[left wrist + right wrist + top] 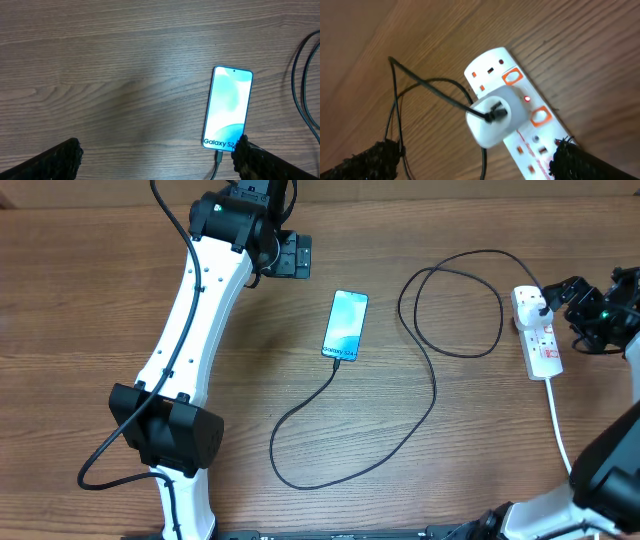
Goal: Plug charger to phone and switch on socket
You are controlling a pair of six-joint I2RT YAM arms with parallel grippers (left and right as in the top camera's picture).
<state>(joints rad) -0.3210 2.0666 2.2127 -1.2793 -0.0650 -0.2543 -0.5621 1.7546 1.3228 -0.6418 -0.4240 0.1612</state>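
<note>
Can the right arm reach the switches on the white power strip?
Likely yes: the right fingers are open and aimed at the white oblong power strip, and its orange-rimmed switches lie uncovered beside the white plug.

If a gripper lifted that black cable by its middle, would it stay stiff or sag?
Probably sag: the cable lies in loose loops. It looks thin, so likely light. Its ends seem plugged into phone and strip, so lifting might drag the phone.

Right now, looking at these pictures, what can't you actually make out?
Left wrist view: a finger of the left gripper hides part of the phone lettering.
Overhead: the socket switches are too small to read.
Right wrist view: the socket's lower end is cut off by the frame; the plug is blurred.
</note>
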